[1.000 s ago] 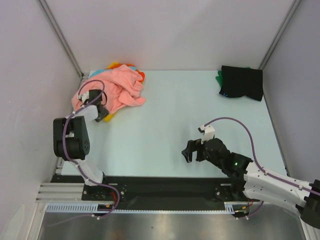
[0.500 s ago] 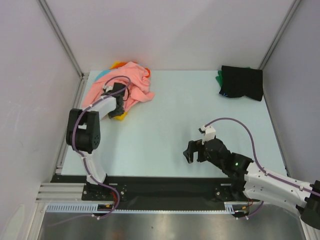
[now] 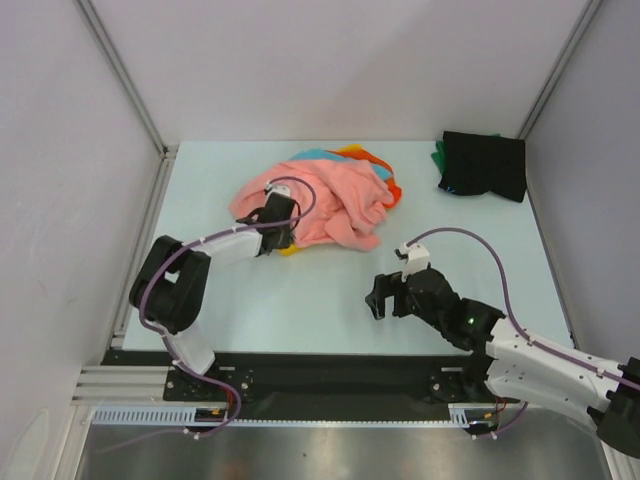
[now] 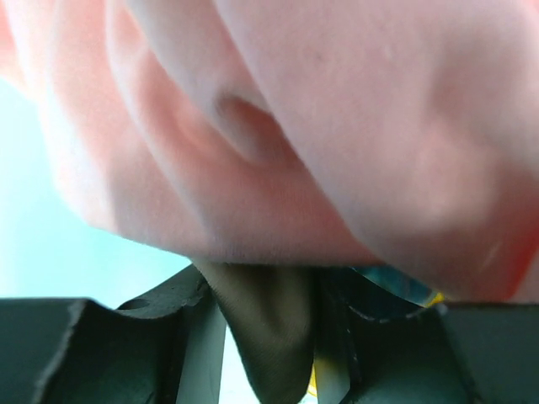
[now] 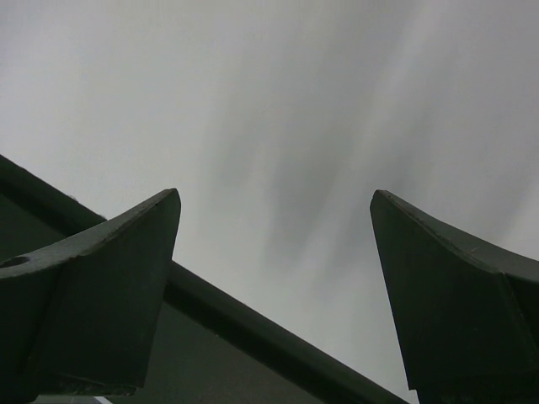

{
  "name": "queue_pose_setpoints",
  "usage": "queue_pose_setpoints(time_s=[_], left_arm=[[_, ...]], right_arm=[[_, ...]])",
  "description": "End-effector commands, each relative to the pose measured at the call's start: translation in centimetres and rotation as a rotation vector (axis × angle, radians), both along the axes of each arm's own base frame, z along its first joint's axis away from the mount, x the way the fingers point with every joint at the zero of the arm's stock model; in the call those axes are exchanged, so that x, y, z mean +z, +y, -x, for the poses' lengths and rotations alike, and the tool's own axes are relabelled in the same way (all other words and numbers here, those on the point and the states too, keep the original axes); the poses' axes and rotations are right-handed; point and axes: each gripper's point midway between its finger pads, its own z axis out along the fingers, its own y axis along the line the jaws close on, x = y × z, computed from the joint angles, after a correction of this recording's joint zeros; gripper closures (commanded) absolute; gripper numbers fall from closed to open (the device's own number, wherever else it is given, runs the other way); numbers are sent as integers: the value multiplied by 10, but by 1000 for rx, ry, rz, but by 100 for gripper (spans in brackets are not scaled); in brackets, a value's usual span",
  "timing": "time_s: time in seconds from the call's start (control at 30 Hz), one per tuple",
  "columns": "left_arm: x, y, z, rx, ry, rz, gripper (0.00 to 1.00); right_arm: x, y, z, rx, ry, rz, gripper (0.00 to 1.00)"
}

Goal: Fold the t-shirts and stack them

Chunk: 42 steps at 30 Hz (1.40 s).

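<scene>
A crumpled pile of t-shirts lies at the table's middle, with a salmon pink shirt (image 3: 335,205) on top and turquoise (image 3: 318,156) and orange (image 3: 385,172) cloth showing at its far edge. My left gripper (image 3: 281,222) is at the pile's near left edge, shut on a fold of cloth. In the left wrist view the pink shirt (image 4: 337,126) fills the frame, and a dark, shaded fold (image 4: 271,324) is pinched in my left gripper (image 4: 269,358). A folded black shirt (image 3: 486,165) lies on a green one (image 3: 438,156) at the far right. My right gripper (image 3: 377,298) is open and empty, near the front.
Grey walls with metal corner posts (image 3: 122,72) close in the pale green table (image 3: 300,300) on three sides. The right wrist view shows only my open right gripper (image 5: 274,210) against a blurred grey wall and a dark bar (image 5: 253,324).
My left gripper has dragged the whole pile from the far left corner rightward to the middle of the table. The right gripper has barely moved and stays open.
</scene>
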Motion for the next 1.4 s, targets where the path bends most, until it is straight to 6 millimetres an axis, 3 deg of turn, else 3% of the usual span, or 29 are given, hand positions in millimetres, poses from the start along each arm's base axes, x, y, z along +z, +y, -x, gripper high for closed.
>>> queue_pose_setpoints(time_s=[0.0, 0.1, 0.13, 0.23, 0.27, 0.3, 0.37, 0.4, 0.5, 0.63, 0.67, 0.73, 0.77, 0.8, 0.83, 0.87, 0.93, 0.97, 1.03, 1.13, 1.17, 1.23, 1.27, 1.37], left_arm=[[1, -24, 32, -186, 50, -52, 100], [4, -1, 35, -81, 51, -63, 100], [4, 1, 35, -74, 52, -51, 100], [4, 3, 39, -67, 47, -22, 100], [4, 1, 39, -68, 42, -15, 100], [3, 1, 41, -64, 47, -10, 100], [1, 0, 42, -66, 49, -2, 100], [1, -1, 44, -69, 52, 11, 100], [4, -4, 45, -69, 37, 44, 100], [6, -4, 47, -50, 33, 60, 99], [7, -4, 47, -45, 31, 65, 96], [8, -5, 48, -38, 31, 78, 80], [11, -7, 49, -40, 24, 95, 73], [10, -6, 52, -39, 26, 100, 63], [12, -9, 51, -45, 14, 113, 62], [15, -8, 52, -44, 5, 120, 61], [14, -6, 54, -40, 1, 116, 61], [15, -4, 53, -36, -1, 118, 62], [14, -2, 53, -32, 2, 119, 67], [13, 0, 53, -22, 5, 135, 68], [13, 2, 53, -8, 4, 145, 66], [14, 2, 55, -6, 0, 168, 52], [14, 2, 55, 0, -2, 177, 43], [19, 1, 58, 0, -15, 207, 36]], right_arm=[[49, 16, -22, 8, -103, -65, 0], [65, 19, -41, -9, -128, -51, 0], [85, 24, -51, -15, -157, -71, 0], [94, 20, -82, -73, -153, -42, 1], [113, 21, -93, -95, -177, -61, 4], [103, 17, -108, -127, -154, -32, 7], [107, 20, -123, -138, -143, -42, 12], [94, 24, -129, -134, -115, -24, 13], [85, 40, -136, -100, -91, -30, 14], [57, 63, -142, -73, -20, -19, 14], [53, 66, -143, -75, -11, -16, 14], [47, 69, -146, -87, 5, 1, 15], [36, 71, -148, -84, 26, 19, 21], [38, 73, -152, -87, 24, 19, 28], [35, 74, -153, -84, 30, 31, 37], [30, 76, -154, -83, 39, 47, 59], [39, 77, -156, -89, 30, 68, 81], [52, 76, -157, -90, 4, 63, 99], [70, 74, -150, -93, -20, 86, 100], [152, 68, -142, -98, -124, 7, 100], [198, 68, -141, -102, -192, -47, 100], [260, 48, -132, -123, -291, -70, 100], [322, 37, -127, -139, -390, -143, 100], [393, 0, -116, -193, -527, -144, 100]])
